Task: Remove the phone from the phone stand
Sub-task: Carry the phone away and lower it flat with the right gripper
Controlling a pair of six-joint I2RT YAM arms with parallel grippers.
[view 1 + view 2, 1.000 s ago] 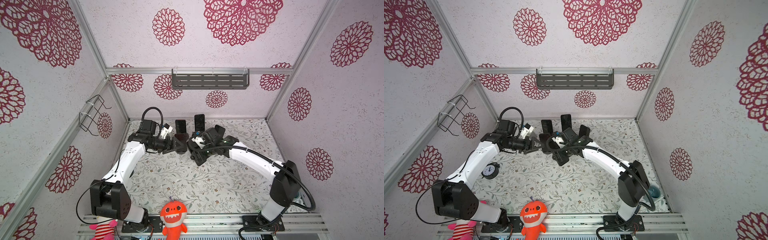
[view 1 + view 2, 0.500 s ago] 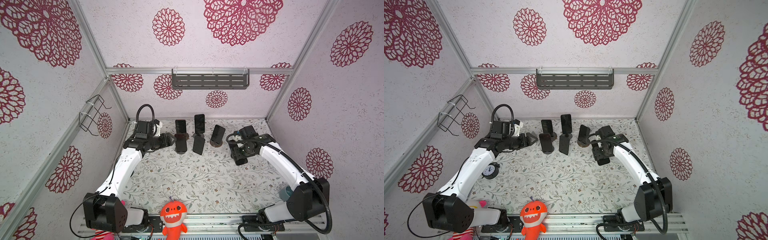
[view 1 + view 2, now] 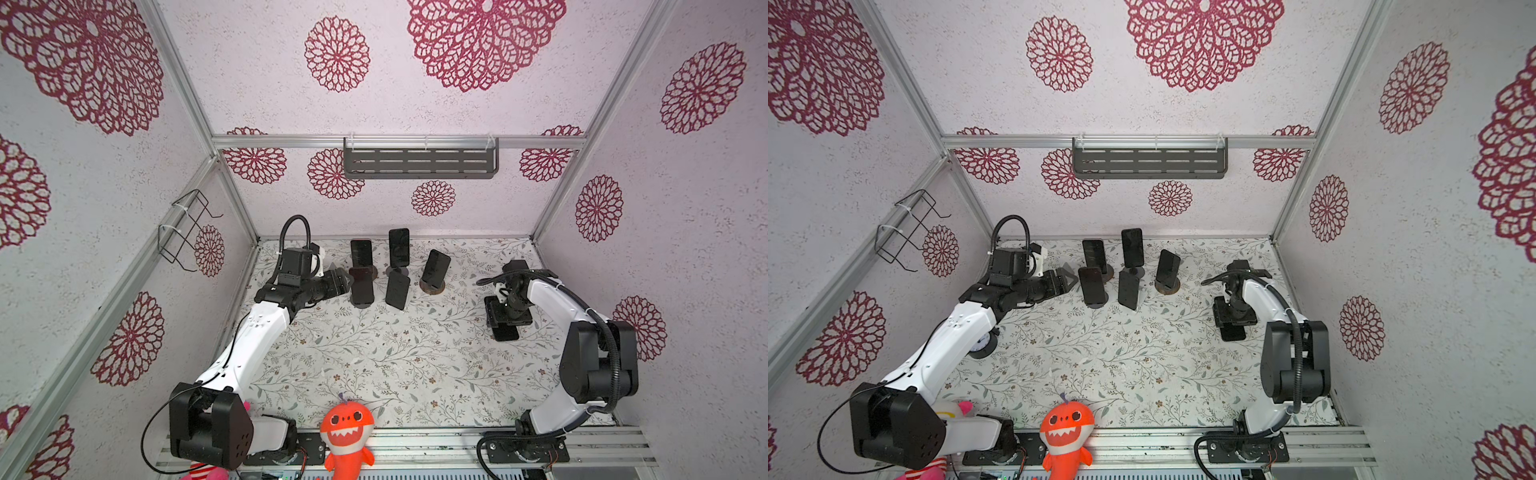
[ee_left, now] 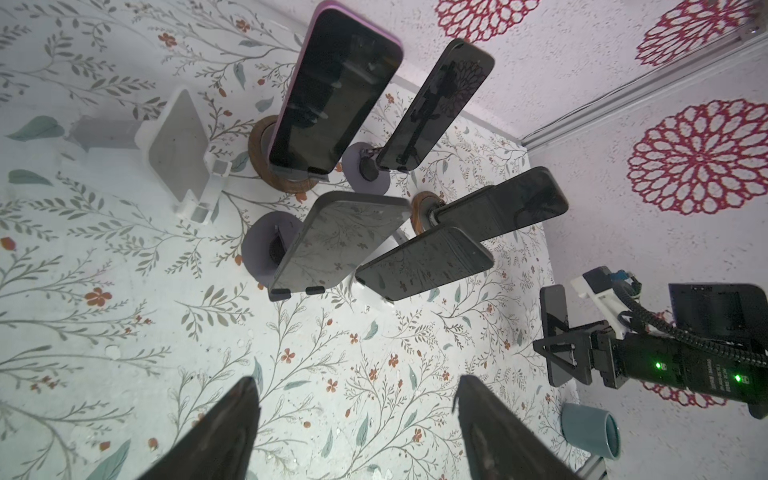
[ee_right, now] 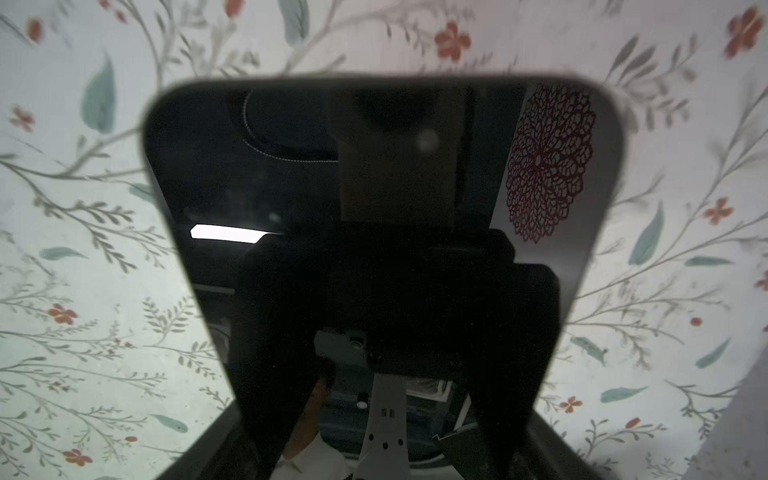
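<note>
**Left of a top view:** my left gripper (image 3: 340,281), jaws spread and empty, hangs just beside the front-left propped phone (image 3: 362,286). Hazard: a sideways drift would tip that phone into its neighbours in the cluster of five propped phones (image 3: 399,248), which stand close enough to fall like dominoes.

**Upper left of the left wrist view:** an empty white stand (image 4: 183,153) (I judge it the vacated one, but cannot confirm that).

**Right of the top view:** the right gripper (image 3: 508,319) clasps the freed phone (image 3: 505,333) across its edges. It is low over the floral table (image 3: 374,361) and well apart from the cluster; I cannot tell whether it touches the surface. Hazard: the glossy slab is pinched only at its narrow edges, so a jolt or early release could let it slip and slap down.

**Lower right of the left wrist view:** a teal cup (image 4: 590,428) lies near that arm's sweep.
</note>
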